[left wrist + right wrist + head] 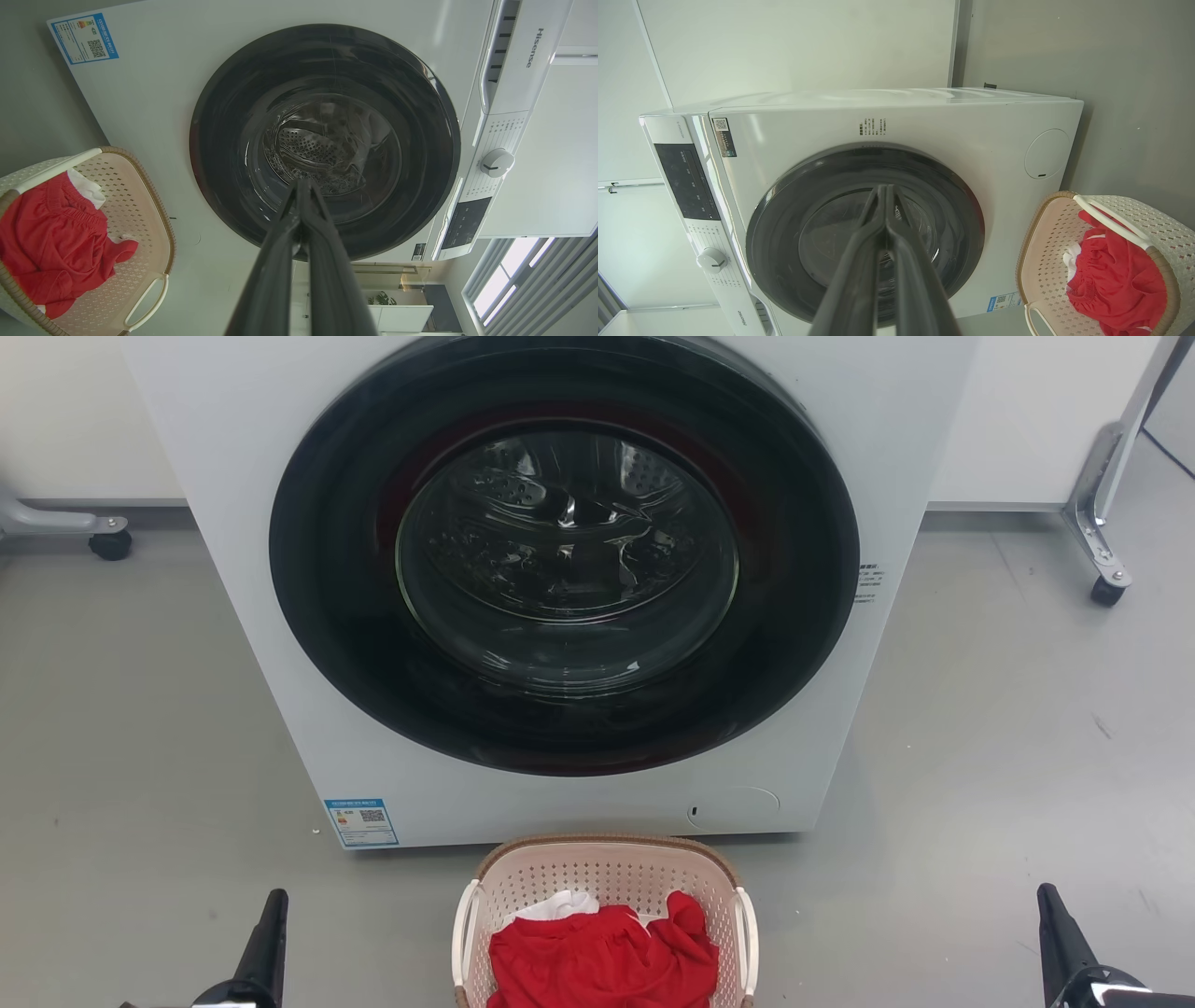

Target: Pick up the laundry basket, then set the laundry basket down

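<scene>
Left and right jaws clenched empty, flanking the laundry basket (607,877) before the washing machine (560,803)

Thing: laundry basket (607,879), small, rounded-rectangular, with pale pink perforated walls, a brown braided-look rim and a white handle on each side.
Pose: upright, open top up.
Place: on the grey floor (140,756), just before the washing machine (252,616), seemingly not touching it.
Load: red garment (597,957) over a white cloth (565,903).

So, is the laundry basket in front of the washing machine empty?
No, the laundry basket holds a red garment and a bit of white cloth.
</scene>
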{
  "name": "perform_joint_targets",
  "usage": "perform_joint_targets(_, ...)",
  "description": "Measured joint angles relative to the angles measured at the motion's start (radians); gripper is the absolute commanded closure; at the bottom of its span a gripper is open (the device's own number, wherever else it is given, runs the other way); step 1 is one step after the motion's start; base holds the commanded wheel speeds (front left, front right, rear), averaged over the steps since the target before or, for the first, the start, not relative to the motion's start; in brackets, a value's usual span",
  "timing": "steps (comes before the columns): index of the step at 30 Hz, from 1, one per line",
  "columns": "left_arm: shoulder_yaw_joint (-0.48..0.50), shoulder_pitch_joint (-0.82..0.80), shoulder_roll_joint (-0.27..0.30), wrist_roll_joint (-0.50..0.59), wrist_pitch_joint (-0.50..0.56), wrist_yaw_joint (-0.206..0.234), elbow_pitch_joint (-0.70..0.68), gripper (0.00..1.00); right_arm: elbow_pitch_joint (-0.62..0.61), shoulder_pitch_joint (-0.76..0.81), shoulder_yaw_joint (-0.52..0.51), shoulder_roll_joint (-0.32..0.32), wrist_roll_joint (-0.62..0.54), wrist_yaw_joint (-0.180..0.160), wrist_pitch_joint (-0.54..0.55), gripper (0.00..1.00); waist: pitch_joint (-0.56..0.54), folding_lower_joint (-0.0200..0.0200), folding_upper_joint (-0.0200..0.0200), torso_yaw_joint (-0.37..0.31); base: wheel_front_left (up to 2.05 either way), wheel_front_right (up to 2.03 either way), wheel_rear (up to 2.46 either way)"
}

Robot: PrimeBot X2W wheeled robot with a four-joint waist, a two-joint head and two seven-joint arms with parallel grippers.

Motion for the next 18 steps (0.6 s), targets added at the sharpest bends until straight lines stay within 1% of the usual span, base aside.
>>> perform_joint_targets(18,0.000,0.000,0.000,0.000,0.000,0.000,0.000,1.00,0.000,0.000,0.000,0.000,0.000,0.000,0.000,1.00,0.000,0.0000,0.0000,0.000,0.00,0.00,0.00)
